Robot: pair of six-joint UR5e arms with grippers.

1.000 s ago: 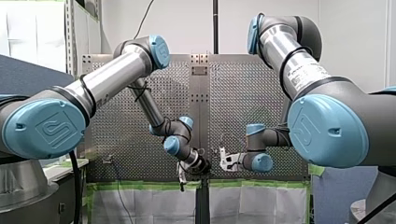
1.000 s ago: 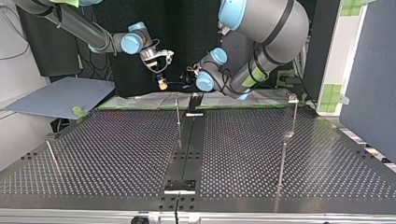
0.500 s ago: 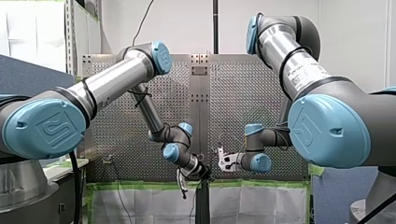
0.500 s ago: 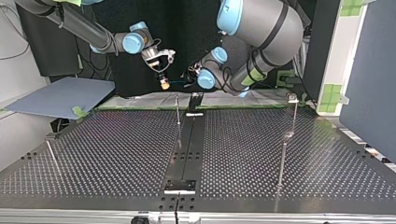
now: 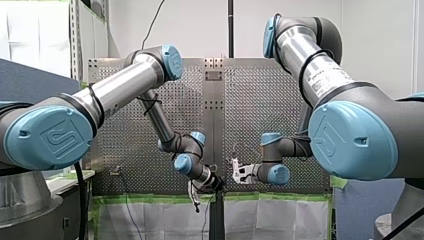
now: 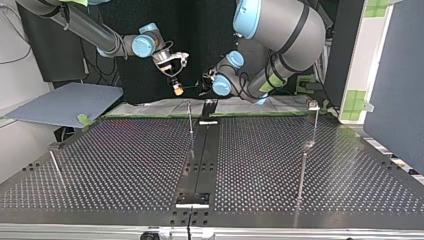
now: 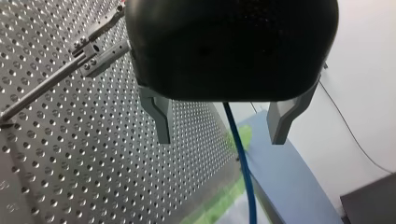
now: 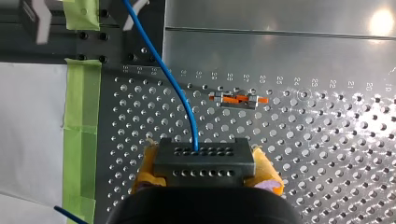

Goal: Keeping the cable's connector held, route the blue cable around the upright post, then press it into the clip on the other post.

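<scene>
My right claw (image 8: 204, 173) clamps the connector (image 8: 204, 161) between yellow pads (image 8: 145, 169). The blue cable (image 8: 180, 93) passes untouched between the spread fingers (image 7: 161, 119) of my left claw (image 7: 220, 135). Both claws are upper-middle in the top view.

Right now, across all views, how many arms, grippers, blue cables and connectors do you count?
Arms: 2 (left arm, right arm)
Grippers: 2 (left gripper, right gripper)
Blue cable: 1
Connector: 1
Total: 6
</scene>
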